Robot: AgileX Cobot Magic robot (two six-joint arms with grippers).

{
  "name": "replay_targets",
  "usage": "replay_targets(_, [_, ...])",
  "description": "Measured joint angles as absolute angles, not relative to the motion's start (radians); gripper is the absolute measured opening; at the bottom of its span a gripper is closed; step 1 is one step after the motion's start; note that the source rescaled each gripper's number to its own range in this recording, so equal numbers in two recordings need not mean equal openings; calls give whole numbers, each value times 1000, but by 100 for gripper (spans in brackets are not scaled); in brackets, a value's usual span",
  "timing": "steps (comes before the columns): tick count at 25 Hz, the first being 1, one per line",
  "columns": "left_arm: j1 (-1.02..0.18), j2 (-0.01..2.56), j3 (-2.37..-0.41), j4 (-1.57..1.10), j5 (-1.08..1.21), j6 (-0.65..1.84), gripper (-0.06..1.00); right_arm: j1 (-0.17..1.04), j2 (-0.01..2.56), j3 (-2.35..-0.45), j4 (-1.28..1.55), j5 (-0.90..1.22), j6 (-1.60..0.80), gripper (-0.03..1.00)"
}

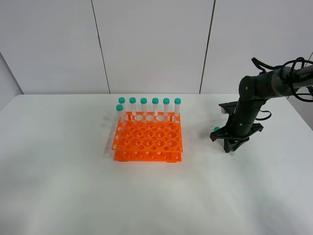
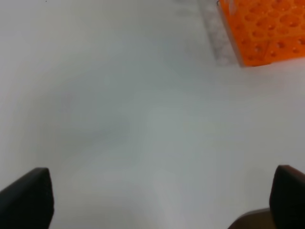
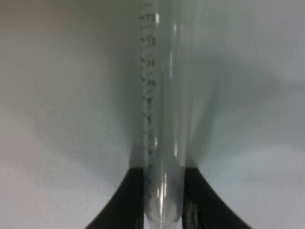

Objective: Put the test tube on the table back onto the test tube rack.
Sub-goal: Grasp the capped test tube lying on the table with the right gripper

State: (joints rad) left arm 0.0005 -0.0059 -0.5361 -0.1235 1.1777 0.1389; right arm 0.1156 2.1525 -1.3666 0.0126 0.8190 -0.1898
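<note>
The test tube (image 3: pixel 162 119), clear with printed graduations, sits between the two black fingers (image 3: pixel 125 202) of my right gripper (image 3: pixel 164 193), which is shut on it. In the exterior view this gripper (image 1: pixel 230 145) is low over the table (image 1: pixel 58 171), right of the orange test tube rack (image 1: pixel 149 139). The tube's teal cap (image 1: pixel 216 129) sticks out on the gripper's left. My left gripper (image 2: pixel 159 198) is open over bare table, with a corner of the rack (image 2: pixel 267 28) ahead of it. The left arm is outside the exterior view.
Several teal-capped tubes (image 1: pixel 155 105) stand upright along the rack's back row, and one more stands just in front at its left end. White wall panels (image 1: pixel 151 44) rise behind the table. The right arm's black cables (image 1: pixel 293 68) loop at the far right.
</note>
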Motion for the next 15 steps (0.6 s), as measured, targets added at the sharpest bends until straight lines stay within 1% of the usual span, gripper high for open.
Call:
replay_targets(8, [0,-6,-536,-124,1178,139,100,116,2138,-1396,13,853,-191,3])
replay_targets(15, [0,-6,-536,-124,1177,139,100,116,1970,-1557,61,944,-241,3])
